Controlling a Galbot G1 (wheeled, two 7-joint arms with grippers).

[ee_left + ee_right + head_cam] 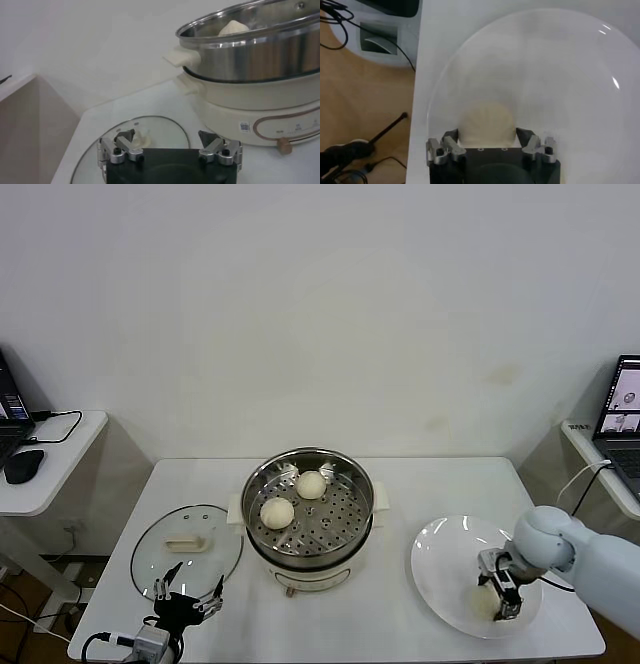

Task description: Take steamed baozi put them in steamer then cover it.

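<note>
Right gripper (487, 142) closes around a cream-white round bun (486, 122) on the flat white plate (440, 559). Two buns (277, 512) lie in the shiny steel steamer (309, 519) on the white table (400, 629); left gripper (187, 602) waits open.

White table (400, 484) carries three items directly: glass cover (187, 549) lying flat at left, steamer (309, 519) at centre, white plate (450, 559) at right, all apart.
</note>
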